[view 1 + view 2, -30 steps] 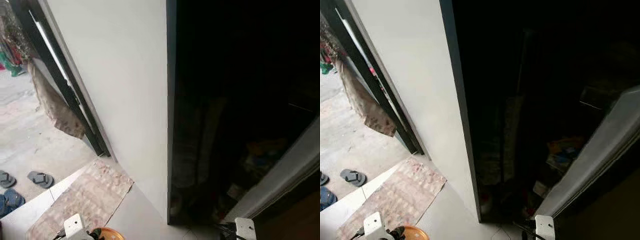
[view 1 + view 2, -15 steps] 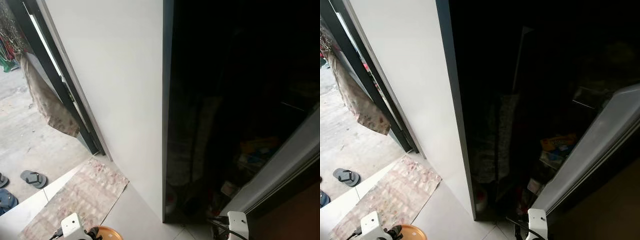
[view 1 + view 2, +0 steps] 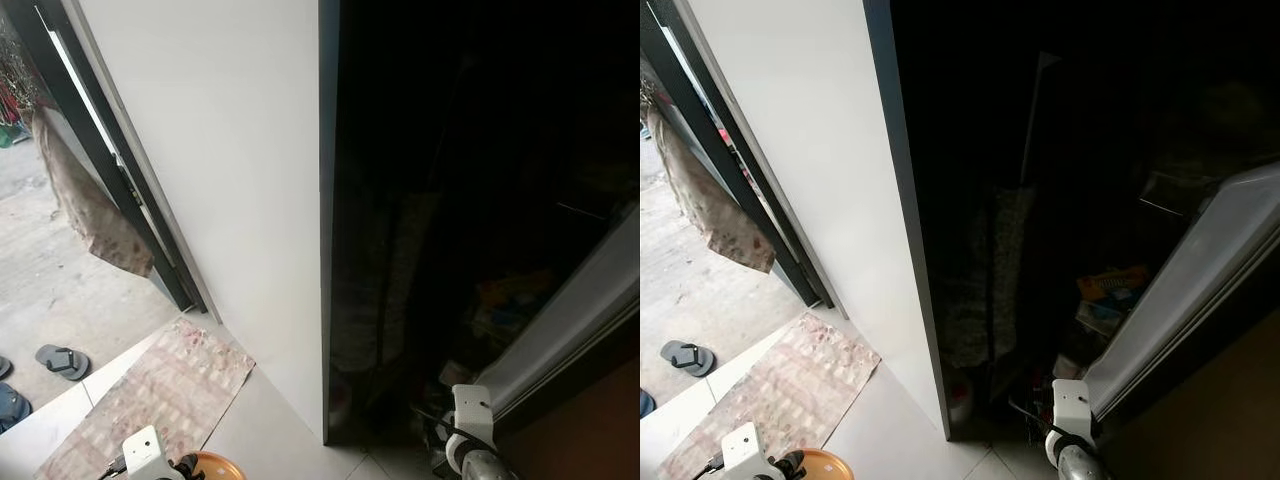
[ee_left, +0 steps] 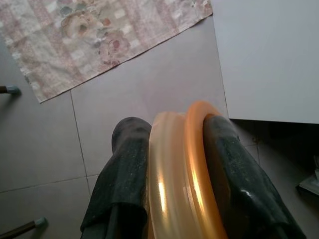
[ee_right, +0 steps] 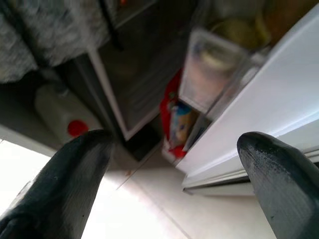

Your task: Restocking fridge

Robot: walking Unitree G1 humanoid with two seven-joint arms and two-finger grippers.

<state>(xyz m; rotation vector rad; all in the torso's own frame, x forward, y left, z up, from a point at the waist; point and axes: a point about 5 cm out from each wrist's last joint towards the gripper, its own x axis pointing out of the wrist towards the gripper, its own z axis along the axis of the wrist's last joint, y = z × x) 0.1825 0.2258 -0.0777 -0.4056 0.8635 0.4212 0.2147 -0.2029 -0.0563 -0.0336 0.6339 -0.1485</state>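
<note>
**Q:** While the fridge [image 3: 470, 200] stands open and dark ahead, what matters for the next move?

**Op:** I log the fridge interior ahead and to the right, its door [image 3: 1180, 300] swung out on my right side. The right gripper [image 5: 174, 164] is nearer, fingers spread wide, holding nothing, aimed at the low door shelves.

**Q:** And the stock?

**Op:** I see the left gripper [image 4: 174, 164] clamped on an orange-rimmed lid [image 4: 194, 164], low on my left above the floor tiles [image 4: 144, 84], well apart from the opening. It must travel forward and rightward, I judge.

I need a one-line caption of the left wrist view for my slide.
Left claw shut on an orange plastic bowl above the tiled floor, near a patterned mat.
</note>
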